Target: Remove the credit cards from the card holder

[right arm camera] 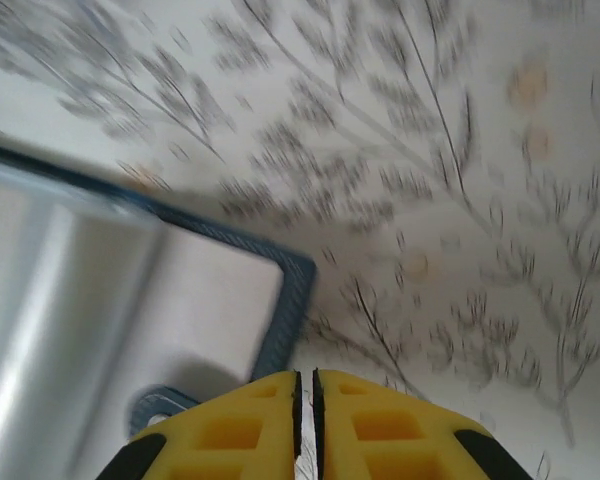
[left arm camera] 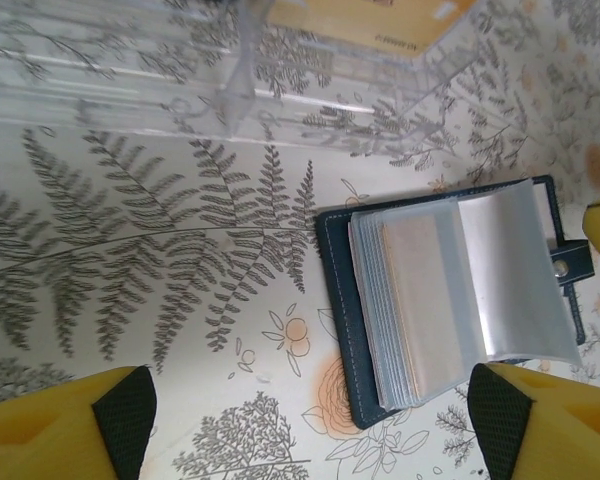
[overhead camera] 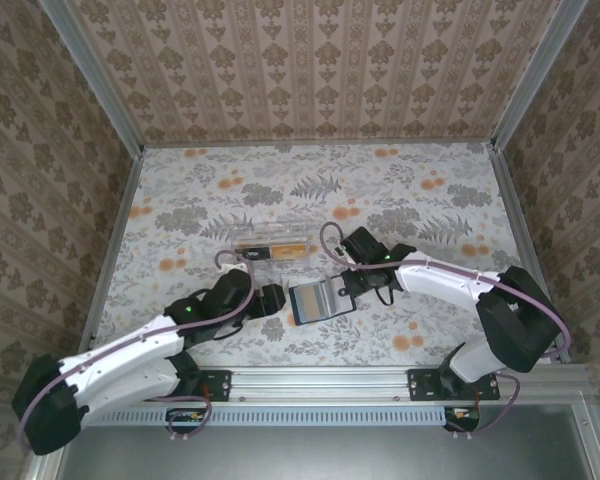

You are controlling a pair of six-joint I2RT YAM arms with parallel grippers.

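Card holder [overhead camera: 316, 301] lies open and flat on the table [overhead camera: 180, 190] in the top view, inner face up, close to the front rail [overhead camera: 320, 382] and about midway across. Its long axis runs left to right, tipped slightly up toward the right. The left jaws stand spread just beside its left edge; the right jaws sit at its far right corner. A clear box [overhead camera: 272, 246] lies just beyond it, apart, also lengthwise left to right. Bare table stretches past the box to the back wall and out to both sides.

From the left wrist, the holder sits right of centre, its clear sleeves [left arm camera: 420, 300] stacked and one turned over to the right. Its snap tab [left arm camera: 572, 262] points right. The yellow pads [left arm camera: 55, 430] are wide apart with nothing between them. The box crosses the top, a strip of open table before it.

From the right wrist, blurred, the right jaws are pressed almost together by a corner of the holder; whether anything thin sits between them I cannot tell. Open table lies to the right.
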